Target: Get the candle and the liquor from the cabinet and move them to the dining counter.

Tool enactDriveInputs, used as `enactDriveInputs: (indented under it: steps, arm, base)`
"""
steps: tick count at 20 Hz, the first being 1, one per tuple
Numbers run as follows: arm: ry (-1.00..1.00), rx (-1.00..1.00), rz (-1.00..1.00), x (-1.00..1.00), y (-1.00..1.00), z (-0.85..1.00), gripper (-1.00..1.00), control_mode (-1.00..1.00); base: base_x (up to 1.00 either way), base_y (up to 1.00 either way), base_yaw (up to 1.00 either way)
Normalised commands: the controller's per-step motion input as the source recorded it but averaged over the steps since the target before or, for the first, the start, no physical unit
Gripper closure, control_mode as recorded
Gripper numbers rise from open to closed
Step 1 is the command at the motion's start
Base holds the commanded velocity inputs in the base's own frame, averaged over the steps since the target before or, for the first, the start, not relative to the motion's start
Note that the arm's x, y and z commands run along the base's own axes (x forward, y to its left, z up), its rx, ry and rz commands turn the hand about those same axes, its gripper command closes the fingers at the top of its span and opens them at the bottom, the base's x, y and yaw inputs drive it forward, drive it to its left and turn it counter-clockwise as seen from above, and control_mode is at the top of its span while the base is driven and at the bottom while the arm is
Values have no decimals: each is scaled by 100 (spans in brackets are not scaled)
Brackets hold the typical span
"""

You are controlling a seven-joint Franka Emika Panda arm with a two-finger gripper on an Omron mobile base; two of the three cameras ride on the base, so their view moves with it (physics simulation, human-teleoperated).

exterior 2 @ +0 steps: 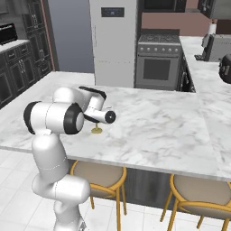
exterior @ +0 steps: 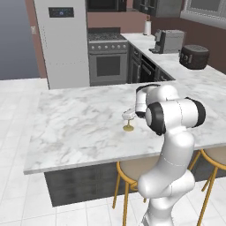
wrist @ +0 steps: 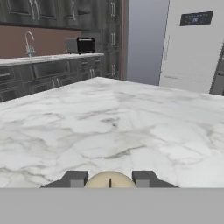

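Note:
The candle [exterior: 127, 115], cream-white on a small gold candlestick, stands with its round base on the dining counter [exterior: 75, 128] near the front edge. My gripper [exterior: 131, 114] is shut on the candle from the side. In the hand view the candle's top [wrist: 110, 180] sits between the two dark fingertips [wrist: 75, 178], with the marble slab [wrist: 109, 118] stretching ahead. In the right base view only the gold base [exterior 2: 96, 131] shows under my arm, on the counter [exterior 2: 158, 126]. The dark cabinet [wrist: 111, 35] stands far off beyond the counter. The liquor is out of view.
Gold-framed stools [exterior: 132, 170] [exterior 2: 198, 189] stand under the counter's near edge. A fridge [exterior: 64, 39] and a stove [exterior: 107, 55] lie beyond it. A coffee machine [exterior: 165, 40] and a dark toaster [exterior: 194, 56] sit on the right worktop. A sink tap [wrist: 29, 43] shows far left.

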Motion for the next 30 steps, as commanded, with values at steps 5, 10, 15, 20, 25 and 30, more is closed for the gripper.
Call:
enactDriveInputs:
  steps: [5,10,15,20,25,30]
  arm:
    - [0,0,0,0,0,0,100,-100]
    - [0,0,0,0,0,0,-100,-100]
    - [0,0,0,0,0,0,-100,-100]
    - [0,0,0,0,0,0,-100,-100]
    - [0,0,0,0,0,2,-100,-100]
    - [0,0,1,0,0,27,-100,-100]
  base:
    - [0,0,0]
    - [0,0,0]
    - [0,0,0]
    - [0,0,0]
    - [0,0,0]
    - [0,0,0]
